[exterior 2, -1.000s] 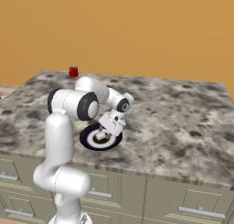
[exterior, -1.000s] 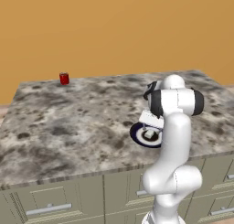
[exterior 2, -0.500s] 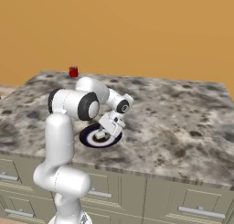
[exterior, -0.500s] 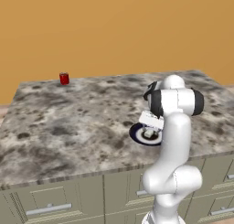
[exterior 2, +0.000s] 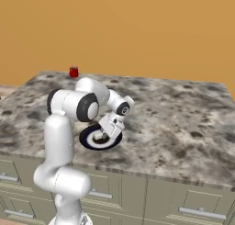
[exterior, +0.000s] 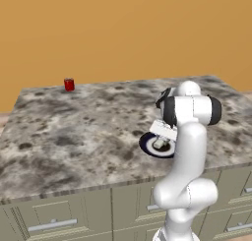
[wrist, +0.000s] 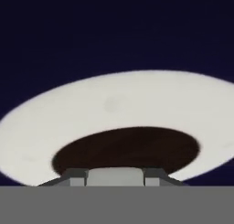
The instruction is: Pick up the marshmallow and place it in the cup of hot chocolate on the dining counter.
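The gripper is down low in the plate, which sits near the front edge of the counter. In the right base view the gripper points down at the dark brown middle of the plate. In the hand view the plate is very close, white inside with a dark blue rim, and there is a dark round centre just in front of the fingertips. A pale block sits between the fingertips, and it may be the marshmallow, but I cannot tell for sure. I cannot tell if the gripper is wide or squeezing it.

The cup is red and stands far from the plate, at the back left corner of the counter. In the right base view the cup is also at the back edge, well apart from the plate.
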### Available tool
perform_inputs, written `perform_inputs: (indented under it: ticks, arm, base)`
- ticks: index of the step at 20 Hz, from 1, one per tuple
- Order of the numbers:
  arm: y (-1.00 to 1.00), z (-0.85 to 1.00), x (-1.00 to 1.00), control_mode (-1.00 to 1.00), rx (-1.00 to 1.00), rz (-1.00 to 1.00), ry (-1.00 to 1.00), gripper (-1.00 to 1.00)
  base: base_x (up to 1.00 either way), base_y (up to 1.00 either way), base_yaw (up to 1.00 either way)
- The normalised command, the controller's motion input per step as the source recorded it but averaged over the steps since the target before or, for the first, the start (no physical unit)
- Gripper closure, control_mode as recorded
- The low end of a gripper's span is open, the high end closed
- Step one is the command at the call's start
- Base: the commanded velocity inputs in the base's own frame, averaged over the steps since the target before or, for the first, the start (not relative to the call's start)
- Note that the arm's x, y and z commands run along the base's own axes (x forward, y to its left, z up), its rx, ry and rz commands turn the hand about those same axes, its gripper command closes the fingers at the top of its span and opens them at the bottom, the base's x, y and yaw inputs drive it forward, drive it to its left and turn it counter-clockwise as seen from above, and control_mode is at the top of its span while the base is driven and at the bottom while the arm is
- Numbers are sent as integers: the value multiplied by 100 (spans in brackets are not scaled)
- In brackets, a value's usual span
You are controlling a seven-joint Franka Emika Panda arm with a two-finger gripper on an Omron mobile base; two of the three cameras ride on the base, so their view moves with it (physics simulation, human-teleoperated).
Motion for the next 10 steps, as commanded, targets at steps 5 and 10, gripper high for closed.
perform_inputs:
  ticks: [5,10]
  arm:
    - [-3,25,-39,-100,4,-9,0,100]
    - [-15,96,-20,-100,7,-16,8,100]
  base:
    - [0,0,0]
    - [0,0,0]
